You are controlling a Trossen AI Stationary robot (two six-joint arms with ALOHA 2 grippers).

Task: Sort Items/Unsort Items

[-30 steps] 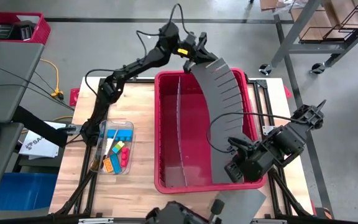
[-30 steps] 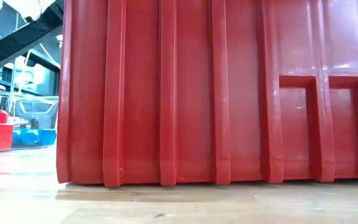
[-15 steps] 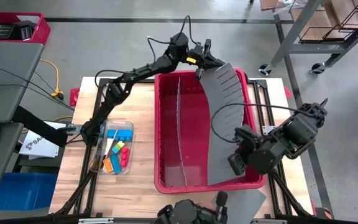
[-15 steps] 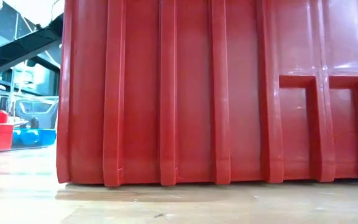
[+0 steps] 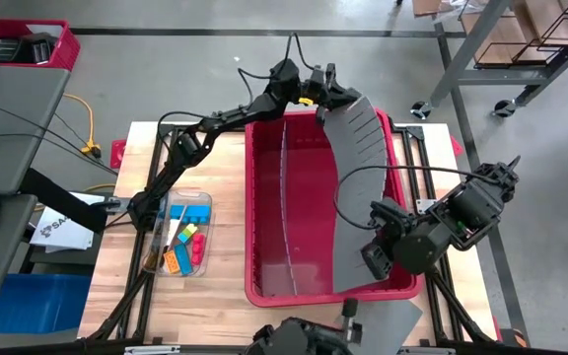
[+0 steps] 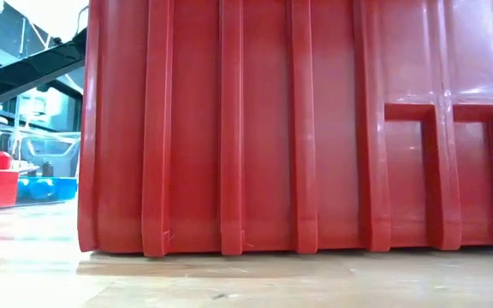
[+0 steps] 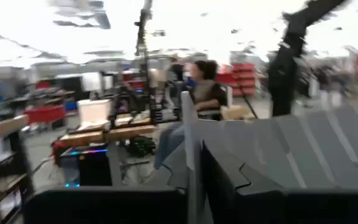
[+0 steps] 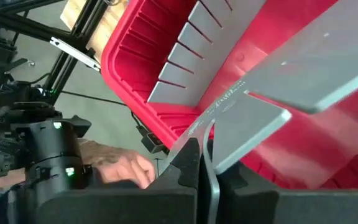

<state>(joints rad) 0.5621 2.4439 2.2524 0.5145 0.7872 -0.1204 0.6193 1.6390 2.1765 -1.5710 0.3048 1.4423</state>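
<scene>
Both arms carry a long grey slotted divider [image 5: 358,187] that arches over the red bin [image 5: 264,256]. The left hand [image 5: 316,87] pinches its far end above the bin's back rim; the right hand [image 5: 375,258] is pressed together on its near end, as the right wrist view shows. The divider bows under its own span, so it looks thin, light and springy; holding it by both ends seems the best way to keep it from twisting. The items [image 5: 183,242], small hard blocks, lie in a clear tray [image 5: 201,200] on the surface [image 5: 220,168], left of the bin. They look light and easy to pinch across flat sides.
</scene>
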